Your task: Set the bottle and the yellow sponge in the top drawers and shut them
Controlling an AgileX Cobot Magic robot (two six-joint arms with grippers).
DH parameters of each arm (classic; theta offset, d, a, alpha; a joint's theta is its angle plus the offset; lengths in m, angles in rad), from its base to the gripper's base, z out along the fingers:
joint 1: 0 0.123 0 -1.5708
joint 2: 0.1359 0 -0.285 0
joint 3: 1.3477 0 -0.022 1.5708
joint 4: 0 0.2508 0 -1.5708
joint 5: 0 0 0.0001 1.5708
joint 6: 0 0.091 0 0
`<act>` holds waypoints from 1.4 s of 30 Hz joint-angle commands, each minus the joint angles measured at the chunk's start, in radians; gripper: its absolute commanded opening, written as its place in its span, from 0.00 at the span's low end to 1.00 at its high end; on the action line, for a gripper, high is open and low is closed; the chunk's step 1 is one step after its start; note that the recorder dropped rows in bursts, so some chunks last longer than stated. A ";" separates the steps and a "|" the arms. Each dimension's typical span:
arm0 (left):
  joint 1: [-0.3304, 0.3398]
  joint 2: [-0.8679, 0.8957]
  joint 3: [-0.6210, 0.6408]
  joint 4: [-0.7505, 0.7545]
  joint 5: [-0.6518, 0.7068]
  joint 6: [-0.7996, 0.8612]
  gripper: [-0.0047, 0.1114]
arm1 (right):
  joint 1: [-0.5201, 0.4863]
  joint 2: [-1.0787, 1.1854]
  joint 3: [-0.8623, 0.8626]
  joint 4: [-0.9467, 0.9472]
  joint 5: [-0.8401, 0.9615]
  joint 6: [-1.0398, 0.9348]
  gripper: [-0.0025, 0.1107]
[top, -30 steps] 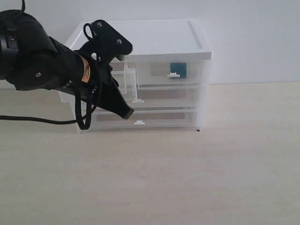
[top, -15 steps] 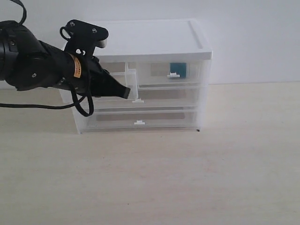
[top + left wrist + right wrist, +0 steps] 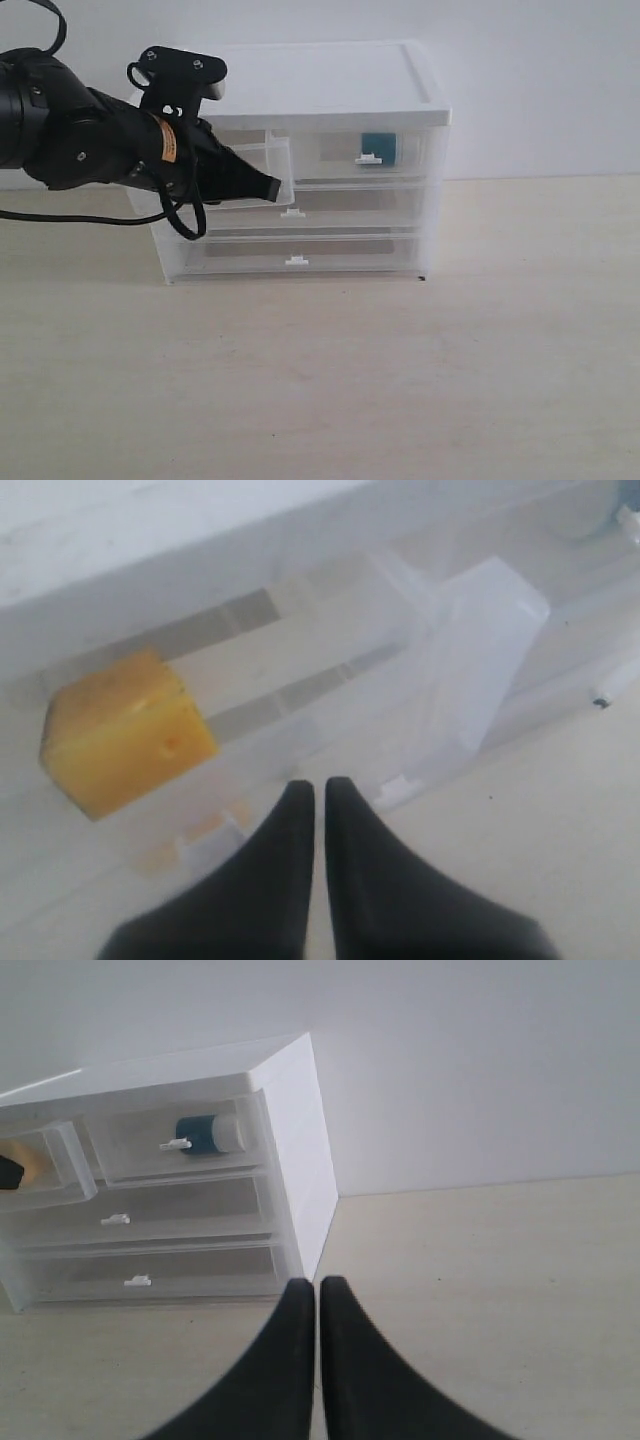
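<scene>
- The bottle point(image 3: 380, 150), in the exterior view, lies inside the top right drawer point(image 3: 405, 158) of the cabinet point(image 3: 330, 85), and that drawer is pushed home, so we judge this half of the job done.
- In the same view the top left drawer point(image 3: 281, 162) juts out from the cabinet front. The left gripper point(image 3: 269, 188), fingers pressed together, has its tip at the drawer's face, probably so that it works as a blunt pusher.
- A second ago that gripper was at about the same height but turned at a different angle. Now we see it level with the top left drawer, which stands out much as before.
- In the left wrist view the yellow sponge point(image 3: 125, 730) rests inside the translucent top left drawer, seen through its wall. The two dark fingers meet with nothing between them.
- In the right wrist view the right gripper point(image 3: 317, 1295) is likewise closed and empty. It hangs over the worktop point(image 3: 500, 1290), well apart from the cabinet, which leaves the left arm room to work.
</scene>
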 commanded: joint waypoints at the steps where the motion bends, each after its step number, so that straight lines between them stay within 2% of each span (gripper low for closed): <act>1: 0.042 -0.019 -0.067 0.070 -0.013 -0.006 0.08 | 0.002 -0.006 0.000 -0.002 -0.012 0.000 0.02; 9: 0.040 -0.066 -0.075 0.071 0.122 0.024 0.08 | 0.002 -0.006 0.000 -0.002 -0.014 0.000 0.02; 16: 0.040 -0.082 -0.070 0.038 0.146 0.023 0.08 | 0.002 -0.006 0.000 -0.002 -0.014 0.000 0.02; 19: 0.056 -0.140 0.017 0.038 0.022 -0.042 0.08 | 0.002 -0.006 0.000 -0.002 -0.014 0.000 0.02; 25: 0.253 -0.305 0.291 0.038 -0.373 -0.271 0.08 | 0.002 -0.006 0.000 -0.002 -0.007 -0.006 0.02; 28: 0.318 -0.390 0.367 0.021 -0.475 -0.287 0.08 | 0.002 -0.006 0.000 -0.002 -0.011 0.000 0.02; 33: 0.404 -0.575 0.510 -0.124 -0.601 -0.254 0.08 | 0.002 -0.006 0.000 -0.002 -0.015 0.000 0.02; 38: 0.422 -0.725 0.627 -0.257 -0.691 -0.184 0.08 | 0.002 -0.006 0.000 -0.002 -0.015 0.000 0.02; 42: 0.422 -0.828 0.699 -0.307 -0.745 -0.163 0.08 | 0.002 -0.006 0.000 -0.002 -0.015 0.000 0.02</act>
